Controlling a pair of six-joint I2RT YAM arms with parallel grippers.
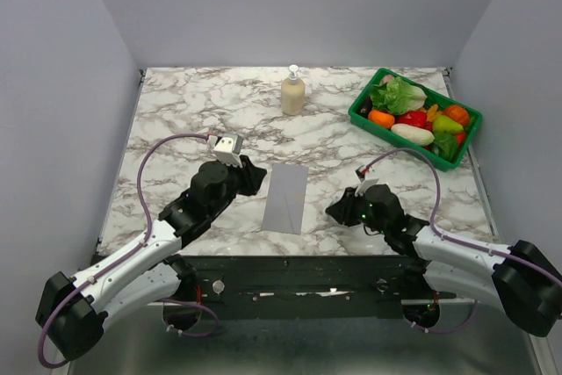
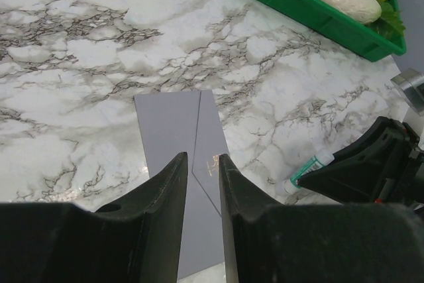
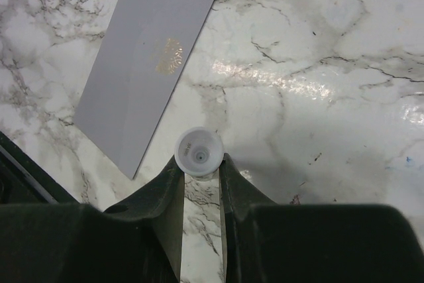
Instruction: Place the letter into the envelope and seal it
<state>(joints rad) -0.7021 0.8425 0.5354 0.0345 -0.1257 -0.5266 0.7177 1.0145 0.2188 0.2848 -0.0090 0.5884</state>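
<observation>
R pincer [image 3: 201,167] on glue-stick [image 3: 199,152] nr envelope [image 3: 149,51]

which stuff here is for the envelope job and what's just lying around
For the job: envelope; small white tube, likely glue, held in the right tool.
Lying about: pump bottle; green crate of toy vegetables.
</observation>
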